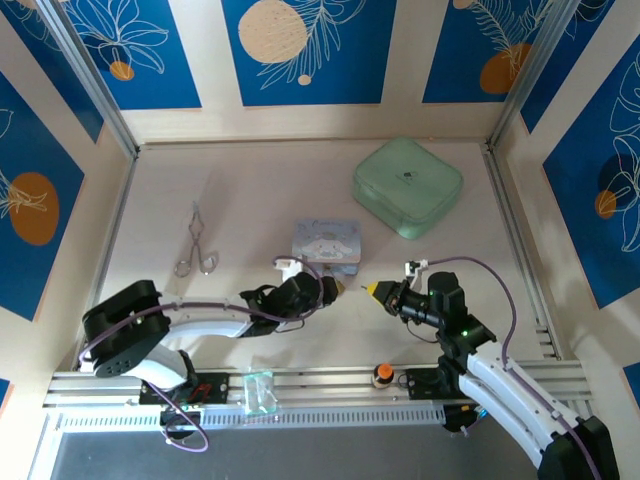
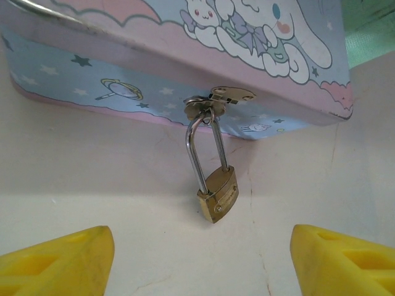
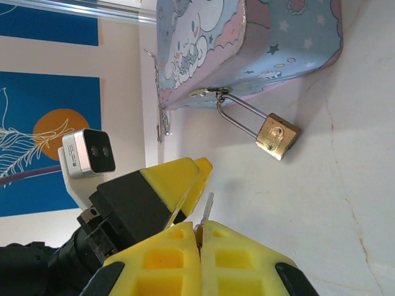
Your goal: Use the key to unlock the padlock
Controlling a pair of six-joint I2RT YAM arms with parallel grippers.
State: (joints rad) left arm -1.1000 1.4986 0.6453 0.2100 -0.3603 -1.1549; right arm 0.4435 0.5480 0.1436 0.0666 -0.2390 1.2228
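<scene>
One brass padlock (image 2: 218, 196), silver shackle (image 2: 193, 154), left claw (image 2: 202, 246) spread wide, right claw (image 3: 200, 231) pinching thin key (image 3: 208, 206)

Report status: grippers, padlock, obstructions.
Left gripper open, facing padlock. Right gripper shut on key. Padlock shut on hasp of tin. Nothing between key and padlock.

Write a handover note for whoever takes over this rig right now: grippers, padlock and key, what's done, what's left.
Left gripper: open, empty, facing the padlock.
Right gripper: shut on the key, blade sticking out past the fingers, short of the padlock.
Padlock: hangs by its shackle from the latch of the blue tin; the shackle looks seated in the body, so locked.
Done: key in grip, both grippers at the tin's front.
Left: probably steady the padlock with the left gripper, insert the key, turn it, free the shackle.
</scene>
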